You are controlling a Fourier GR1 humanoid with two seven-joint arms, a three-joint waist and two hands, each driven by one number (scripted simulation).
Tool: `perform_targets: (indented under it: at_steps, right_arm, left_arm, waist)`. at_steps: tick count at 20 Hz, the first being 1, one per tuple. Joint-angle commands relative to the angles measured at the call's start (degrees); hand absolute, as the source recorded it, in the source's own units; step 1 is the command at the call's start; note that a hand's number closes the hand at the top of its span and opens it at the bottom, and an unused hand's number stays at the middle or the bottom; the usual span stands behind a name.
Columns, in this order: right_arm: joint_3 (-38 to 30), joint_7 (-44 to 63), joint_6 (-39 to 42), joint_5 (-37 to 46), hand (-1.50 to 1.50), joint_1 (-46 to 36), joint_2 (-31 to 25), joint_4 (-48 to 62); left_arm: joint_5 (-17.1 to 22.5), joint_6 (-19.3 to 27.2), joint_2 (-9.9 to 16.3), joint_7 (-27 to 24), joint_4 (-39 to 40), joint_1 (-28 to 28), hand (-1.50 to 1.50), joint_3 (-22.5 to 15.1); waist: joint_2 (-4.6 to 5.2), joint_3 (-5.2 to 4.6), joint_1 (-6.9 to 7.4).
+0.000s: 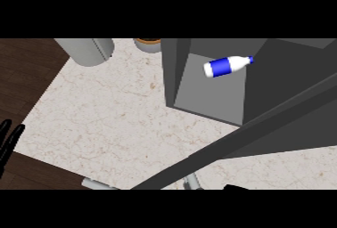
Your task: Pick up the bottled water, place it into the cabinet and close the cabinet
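The bottled water (pixel 227 66), white with a blue label, lies tilted inside the open dark grey cabinet (pixel 204 93) at the upper right, cap pointing right. The cabinet door (pixel 263 127) swings out as a long dark slab running from the lower middle to the right edge. My left hand (pixel 9 139) shows at the left edge with its fingers straight up, resting apart from everything. Only a black sliver of my right hand (pixel 236 187) shows at the lower edge, beneath the door. Neither hand touches the bottle.
A grey cylinder (pixel 85 50) stands at the counter's far left corner, and a small brown-rimmed pot (pixel 149 43) sits next to the cabinet. The marble counter (pixel 112 116) ends at a dark wood floor on the left. Grey parts (pixel 192 181) show at the lower edge.
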Motion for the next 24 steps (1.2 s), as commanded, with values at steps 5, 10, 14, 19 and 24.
perform_targets:
  at_steps: [5, 10, 14, 19, 24]
  right_arm:
    - [-1.81, 9.81, -6.19, 0.98, 1.50, -13.81, 8.75, 13.61]
    - [-4.71, 13.54, -9.19, 0.58, 1.50, -25.21, 15.20, 24.52]
    - [-9.29, 12.74, -17.83, 4.31, 1.50, -34.82, 16.02, 32.45]
    - [-14.47, 10.13, -27.40, 4.79, 1.50, -45.33, 16.13, 44.36]
    - [-18.39, 7.74, -33.13, 4.43, 1.50, -53.62, 16.19, 54.50]
  left_arm:
    - [1.14, -0.76, 0.25, 0.06, 1.19, 0.05, -1.50, 1.20]
    - [0.79, -1.28, -0.56, 0.12, 2.63, 0.78, -1.50, 0.19]
    - [1.69, -1.94, -0.52, -0.60, 3.92, 1.39, -1.50, 1.82]
    - [1.59, -2.22, -1.32, -1.00, 3.87, 1.57, -1.50, 1.58]
    - [1.83, -3.26, -1.15, -1.37, 3.79, 3.17, -1.50, 2.33]
  waist:
    - [-0.49, 0.38, -0.96]
    - [-0.68, 0.60, -1.99]
    - [-1.16, 0.82, -2.63]
    - [-0.89, 1.02, -3.36]
    - [-0.95, 1.13, -3.72]
